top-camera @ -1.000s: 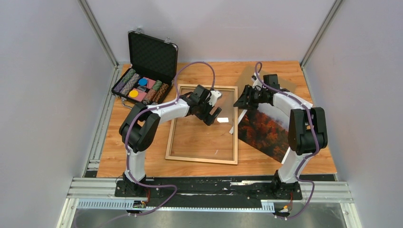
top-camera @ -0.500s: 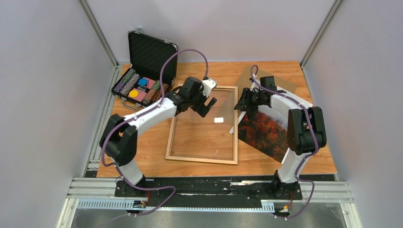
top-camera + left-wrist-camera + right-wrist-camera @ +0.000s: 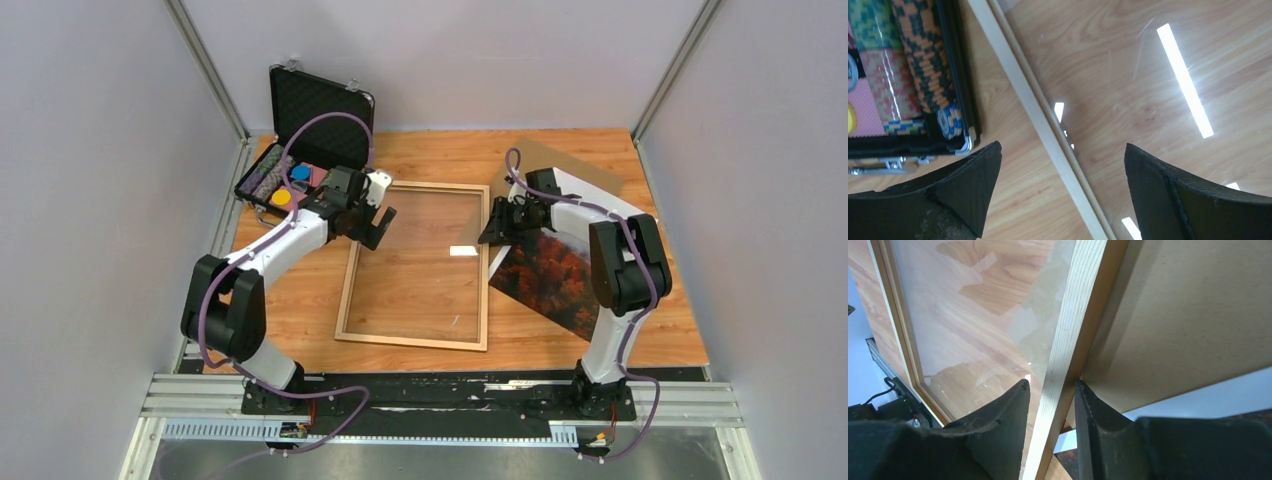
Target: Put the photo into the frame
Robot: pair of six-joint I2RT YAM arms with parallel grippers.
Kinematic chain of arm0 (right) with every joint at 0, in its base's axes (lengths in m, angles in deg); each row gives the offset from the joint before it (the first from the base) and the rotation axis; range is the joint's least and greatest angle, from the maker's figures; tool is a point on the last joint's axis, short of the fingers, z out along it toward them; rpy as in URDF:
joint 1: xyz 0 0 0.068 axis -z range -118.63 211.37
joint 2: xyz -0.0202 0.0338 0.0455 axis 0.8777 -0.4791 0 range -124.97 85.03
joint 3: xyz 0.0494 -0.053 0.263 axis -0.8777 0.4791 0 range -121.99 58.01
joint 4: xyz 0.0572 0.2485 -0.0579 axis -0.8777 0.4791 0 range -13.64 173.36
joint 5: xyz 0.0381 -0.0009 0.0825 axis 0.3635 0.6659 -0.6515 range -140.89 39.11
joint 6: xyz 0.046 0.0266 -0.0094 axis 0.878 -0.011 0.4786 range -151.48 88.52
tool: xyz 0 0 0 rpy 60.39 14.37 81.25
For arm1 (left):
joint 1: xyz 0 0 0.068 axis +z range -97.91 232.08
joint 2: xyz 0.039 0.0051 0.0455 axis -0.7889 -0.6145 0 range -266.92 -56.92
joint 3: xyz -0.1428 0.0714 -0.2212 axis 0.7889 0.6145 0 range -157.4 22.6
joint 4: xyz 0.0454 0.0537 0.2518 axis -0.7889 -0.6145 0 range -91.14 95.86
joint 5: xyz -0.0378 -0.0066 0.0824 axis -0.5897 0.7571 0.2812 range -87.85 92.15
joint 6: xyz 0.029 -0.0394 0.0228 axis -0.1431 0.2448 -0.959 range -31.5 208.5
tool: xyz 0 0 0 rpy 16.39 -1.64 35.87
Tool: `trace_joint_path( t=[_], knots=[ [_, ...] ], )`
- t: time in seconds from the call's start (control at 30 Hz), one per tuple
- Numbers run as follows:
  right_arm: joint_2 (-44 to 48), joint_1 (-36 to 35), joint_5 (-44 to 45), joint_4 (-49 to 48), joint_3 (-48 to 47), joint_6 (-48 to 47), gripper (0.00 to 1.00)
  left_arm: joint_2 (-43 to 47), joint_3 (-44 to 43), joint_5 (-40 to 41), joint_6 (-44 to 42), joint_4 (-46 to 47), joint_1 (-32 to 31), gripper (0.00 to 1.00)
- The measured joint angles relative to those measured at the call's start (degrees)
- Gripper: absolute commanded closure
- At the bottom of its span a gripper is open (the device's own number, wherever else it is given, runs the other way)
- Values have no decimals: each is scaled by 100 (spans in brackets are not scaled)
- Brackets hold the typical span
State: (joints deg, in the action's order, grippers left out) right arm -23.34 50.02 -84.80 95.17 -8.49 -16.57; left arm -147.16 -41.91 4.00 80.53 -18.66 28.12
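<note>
The frame (image 3: 412, 342), thin light wood around a clear pane, lies flat mid-table. The photo (image 3: 548, 282), showing orange-red trees, lies face up to its right, with its white corner under the frame's right side. My right gripper (image 3: 494, 226) straddles the frame's right moulding (image 3: 1058, 355). In the right wrist view the right gripper (image 3: 1050, 382) is part open around that moulding, and a sliver of the photo (image 3: 1066, 461) shows below. My left gripper (image 3: 380, 224) hangs open over the frame's upper left side. In the left wrist view the left gripper (image 3: 1062, 146) holds nothing, and the moulding (image 3: 1023, 85) runs between its fingers.
An open black case (image 3: 318, 108) of coloured chips (image 3: 923, 70) stands at the back left, close to my left gripper. A brown backing board (image 3: 560, 162) lies at the back right, partly under the photo and my right arm. The right wrist view shows the board (image 3: 1188, 315) too.
My left arm swung left from over the pane to the frame's left side. My right gripper narrowed on the right moulding and moved left, and the frame slid left with it.
</note>
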Motion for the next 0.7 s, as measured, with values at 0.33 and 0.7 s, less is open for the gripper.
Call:
trace_joint_path(
  t=[0.33,0.7],
  knots=[
    [-31,-133,-83,-22,13,354,63,417,398,201,-234,-387,393,0],
    [667,-225,385,4,219,107,37,396,-48,-302,-212,-769,413,0]
  ],
)
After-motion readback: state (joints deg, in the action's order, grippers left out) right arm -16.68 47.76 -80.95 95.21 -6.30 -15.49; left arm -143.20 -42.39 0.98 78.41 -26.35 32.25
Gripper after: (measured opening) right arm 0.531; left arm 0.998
